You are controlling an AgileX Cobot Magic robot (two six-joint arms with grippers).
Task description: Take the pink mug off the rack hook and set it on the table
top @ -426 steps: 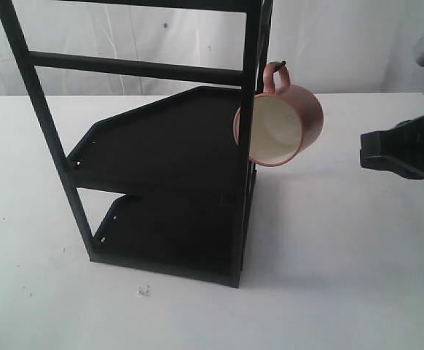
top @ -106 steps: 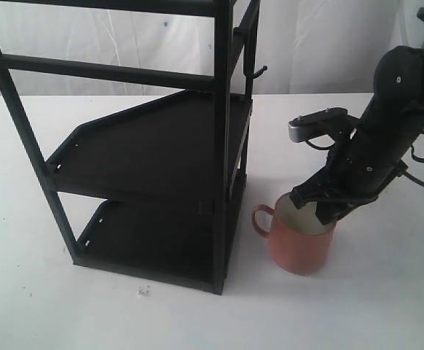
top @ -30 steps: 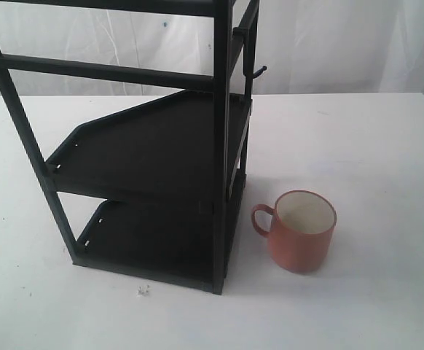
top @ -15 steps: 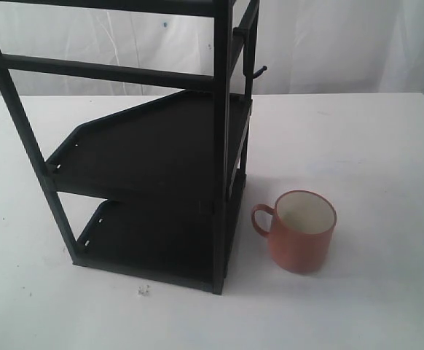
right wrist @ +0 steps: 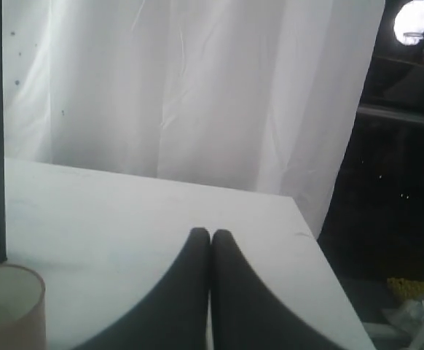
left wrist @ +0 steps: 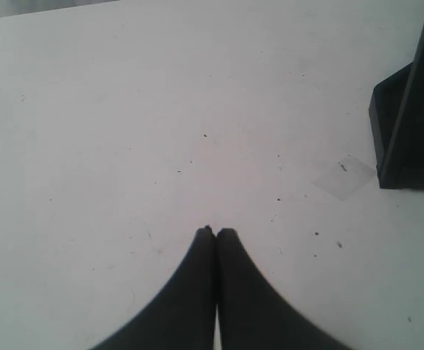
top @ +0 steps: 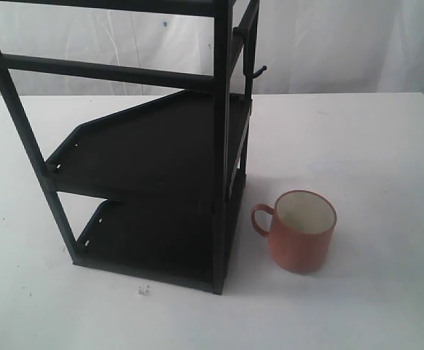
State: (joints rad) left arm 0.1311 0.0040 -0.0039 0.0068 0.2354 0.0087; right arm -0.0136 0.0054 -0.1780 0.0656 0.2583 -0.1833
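Note:
The pink mug [top: 301, 231] stands upright on the white table [top: 372, 146], just right of the black rack, its handle turned toward the rack. Its rim [right wrist: 8, 302] also shows at the edge of the right wrist view. The rack hook [top: 258, 71] sticks out bare from the rack's upright post. Neither arm appears in the exterior view. My left gripper [left wrist: 215, 232] is shut with nothing in it, hovering over bare tabletop. My right gripper [right wrist: 210, 233] is shut and empty too, well away from the mug.
The tall black shelf rack [top: 154, 153] fills the left and middle of the table; its corner [left wrist: 409, 131] shows in the left wrist view. A tiny white scrap [top: 143, 291] lies before it. A white curtain [right wrist: 197, 95] hangs behind the table edge [right wrist: 321, 248].
Over the last second nothing on the table has moved. Earlier, the mug hung on the hook, then the right arm held it down on the table and has since pulled out of view.

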